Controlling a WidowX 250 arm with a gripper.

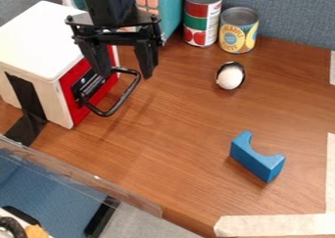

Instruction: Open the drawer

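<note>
Gripper (126,77) parted, empty; black loop handle (123,101) just under its tips, red drawer front (78,109) beyond, picture-left: handle looks stiff, slick, drawer probably light, best gripped mid-bar, pulled straight.

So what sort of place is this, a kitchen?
More likely an office or lab: a grey-blue fabric partition stands behind the wooden desktop, pale tape strips lie on it, and black tape runs down the white box.
</note>
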